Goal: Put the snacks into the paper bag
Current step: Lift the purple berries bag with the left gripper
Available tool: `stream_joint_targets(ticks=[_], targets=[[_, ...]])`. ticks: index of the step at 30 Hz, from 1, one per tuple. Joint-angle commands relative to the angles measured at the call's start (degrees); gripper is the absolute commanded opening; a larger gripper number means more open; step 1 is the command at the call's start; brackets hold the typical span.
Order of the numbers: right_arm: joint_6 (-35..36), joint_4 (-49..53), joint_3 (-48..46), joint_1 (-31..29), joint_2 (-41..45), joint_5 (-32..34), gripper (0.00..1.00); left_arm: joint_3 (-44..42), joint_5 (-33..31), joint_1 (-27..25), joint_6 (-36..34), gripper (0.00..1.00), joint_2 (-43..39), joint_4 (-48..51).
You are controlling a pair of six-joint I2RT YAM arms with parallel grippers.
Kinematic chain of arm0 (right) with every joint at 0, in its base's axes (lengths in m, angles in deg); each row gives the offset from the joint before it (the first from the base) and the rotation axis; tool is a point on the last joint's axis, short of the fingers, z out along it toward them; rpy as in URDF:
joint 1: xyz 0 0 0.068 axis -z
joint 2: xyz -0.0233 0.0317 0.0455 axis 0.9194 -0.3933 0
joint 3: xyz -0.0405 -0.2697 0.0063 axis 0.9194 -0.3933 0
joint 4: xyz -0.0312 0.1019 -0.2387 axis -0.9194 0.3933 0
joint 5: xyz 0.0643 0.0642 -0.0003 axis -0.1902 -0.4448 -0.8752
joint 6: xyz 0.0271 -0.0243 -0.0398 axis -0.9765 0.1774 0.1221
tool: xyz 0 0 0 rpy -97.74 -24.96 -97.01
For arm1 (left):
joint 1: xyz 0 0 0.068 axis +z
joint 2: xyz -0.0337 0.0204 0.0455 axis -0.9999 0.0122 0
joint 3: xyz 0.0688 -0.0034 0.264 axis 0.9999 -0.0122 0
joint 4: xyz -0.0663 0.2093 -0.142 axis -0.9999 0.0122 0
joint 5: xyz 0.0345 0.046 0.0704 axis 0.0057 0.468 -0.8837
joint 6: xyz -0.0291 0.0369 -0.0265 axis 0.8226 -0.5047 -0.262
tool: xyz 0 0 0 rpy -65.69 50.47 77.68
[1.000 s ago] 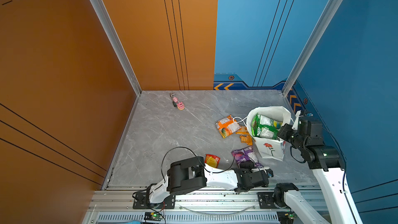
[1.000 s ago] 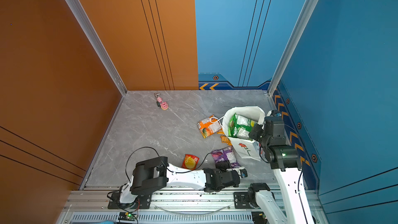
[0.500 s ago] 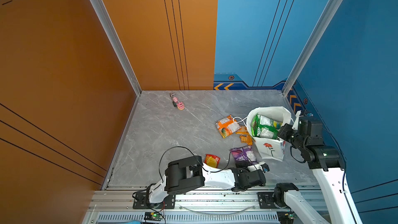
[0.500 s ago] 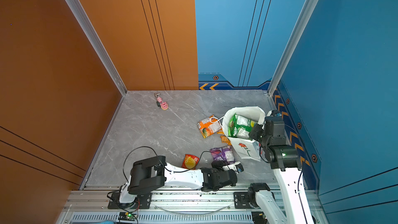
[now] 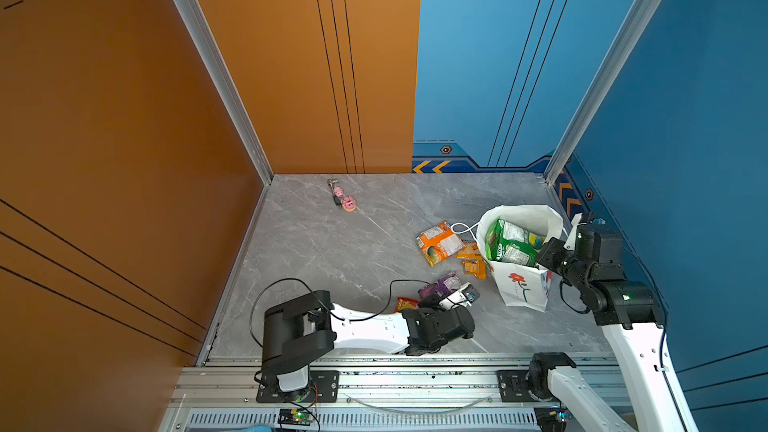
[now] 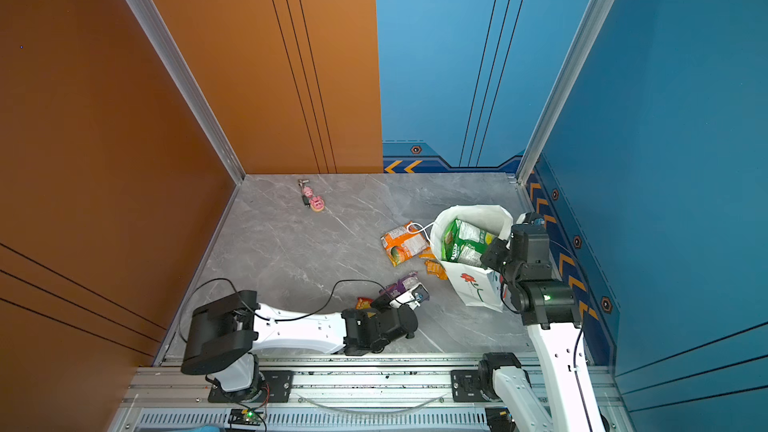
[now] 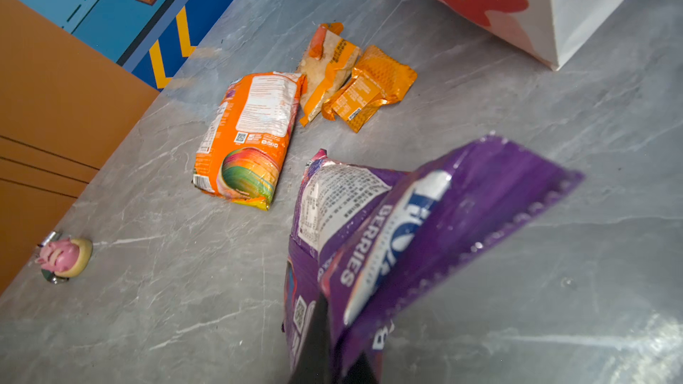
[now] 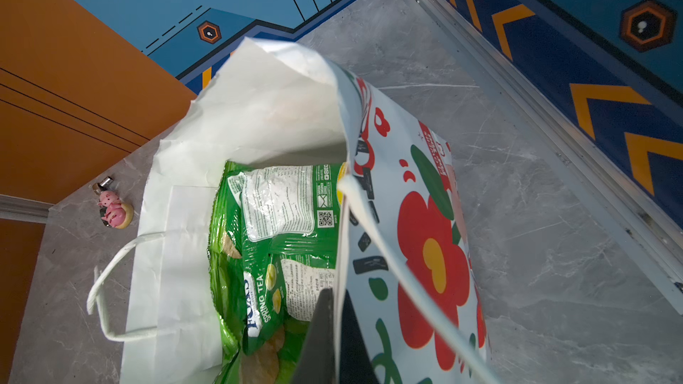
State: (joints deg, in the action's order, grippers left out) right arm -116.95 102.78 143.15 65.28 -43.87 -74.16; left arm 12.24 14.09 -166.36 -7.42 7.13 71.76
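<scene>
My left gripper (image 7: 332,356) is shut on the edge of a purple snack packet (image 7: 454,216), the rest of which hangs down toward the floor; in both top views it sits low at front centre (image 5: 451,297) (image 6: 399,295). An orange bag (image 5: 438,242), small orange sachets (image 5: 473,263) and a red-yellow packet (image 5: 406,304) lie nearby. The white paper bag (image 5: 519,284) stands upright to the right with green snack bags (image 8: 277,234) inside. My right gripper (image 8: 338,326) is shut on the bag's rim, holding its mouth wide.
A pink pig keychain (image 5: 344,199) lies far back near the orange wall. The blue side wall and its metal rail (image 8: 554,134) run close behind the paper bag. The left arm's cable (image 5: 291,284) loops over the floor at the front.
My left gripper has shut on a purple packet and pulled it up and leftwards. The right gripper and the paper bag have not moved.
</scene>
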Motion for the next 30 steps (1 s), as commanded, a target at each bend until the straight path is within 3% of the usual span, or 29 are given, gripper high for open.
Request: stream_joint_targets(ticks=[1, 10, 14, 18, 30], targets=[[-0.7, -8.06, 0.2, 0.34, 1.02, -0.83, 0.0, -2.98, 1.99, 1.66, 5.87, 0.0, -6.06, -4.28], [-1.59, -10.3, -0.36, 0.16, -0.16, -5.97, 0.0, -9.9, 4.76, 7.49, 13.44, 0.0, -22.44, -8.38], [-1.62, -10.65, -0.08, -0.57, -0.91, -7.24, 0.0, -11.25, 2.15, 10.32, 18.79, 0.0, -30.07, -5.91], [-1.44, -10.84, 0.68, -1.74, -1.35, -7.81, 0.0, -11.55, 4.1, 13.06, 21.84, 0.0, -37.15, -5.39], [-2.1, -11.61, 2.12, -5.02, -2.95, -7.28, 0.0, -6.65, 11.54, 18.04, 25.42, 0.0, -41.87, 0.78]])
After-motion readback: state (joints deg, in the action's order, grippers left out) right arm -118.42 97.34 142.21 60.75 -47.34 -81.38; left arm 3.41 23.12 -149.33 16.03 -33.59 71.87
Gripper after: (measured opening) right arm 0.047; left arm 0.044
